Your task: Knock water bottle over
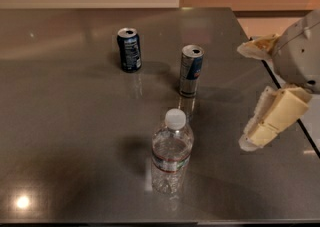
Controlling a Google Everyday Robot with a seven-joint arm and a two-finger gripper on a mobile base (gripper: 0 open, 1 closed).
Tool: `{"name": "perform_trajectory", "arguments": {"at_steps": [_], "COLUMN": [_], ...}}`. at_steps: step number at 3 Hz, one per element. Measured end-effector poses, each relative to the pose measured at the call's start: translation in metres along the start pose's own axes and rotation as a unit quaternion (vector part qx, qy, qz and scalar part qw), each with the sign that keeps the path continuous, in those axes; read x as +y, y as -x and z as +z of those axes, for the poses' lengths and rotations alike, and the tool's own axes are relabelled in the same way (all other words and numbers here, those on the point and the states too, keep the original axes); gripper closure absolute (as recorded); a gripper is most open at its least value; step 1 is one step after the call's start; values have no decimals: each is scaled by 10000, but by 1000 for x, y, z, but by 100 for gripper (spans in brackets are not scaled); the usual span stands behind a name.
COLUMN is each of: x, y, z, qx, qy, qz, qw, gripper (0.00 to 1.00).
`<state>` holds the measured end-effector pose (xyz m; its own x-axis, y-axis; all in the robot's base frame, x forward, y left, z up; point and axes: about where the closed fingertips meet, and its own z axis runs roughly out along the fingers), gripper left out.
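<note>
The water bottle (pixel 171 153) stands upright near the front edge of the grey table (pixel 75 121). It is clear and ribbed, with a white cap and a thin red-and-white label band. My gripper (pixel 244 96) comes in from the right edge of the view, to the right of the bottle and well above the table top. Its two cream fingers are spread apart, one fingertip (pixel 249 49) farther back and one (pixel 252 138) nearer the front. It holds nothing and does not touch the bottle.
A dark blue soda can (pixel 129 49) stands upright at the back centre. A slim silver-and-blue can (pixel 191 70) stands upright behind the bottle, to the gripper's left. The table's right edge (pixel 280 91) runs under the gripper.
</note>
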<state>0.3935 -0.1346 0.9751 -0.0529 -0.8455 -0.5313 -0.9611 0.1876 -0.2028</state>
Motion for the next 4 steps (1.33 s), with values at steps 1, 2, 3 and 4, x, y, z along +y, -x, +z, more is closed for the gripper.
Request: {"name": "perform_trajectory", "arguments": {"at_steps": [1,2,3,4], "x": [18,38,56,71], "y": [18,30,41,53], "z": [23,45,59,66], "qx": [-508,-863,-1135,-1435], "qy": [218,498,817,1077], "qz": [10,34,20,-36], "qw": [9985,9950,9902,9838], "gripper": [0,0,0,0]}}
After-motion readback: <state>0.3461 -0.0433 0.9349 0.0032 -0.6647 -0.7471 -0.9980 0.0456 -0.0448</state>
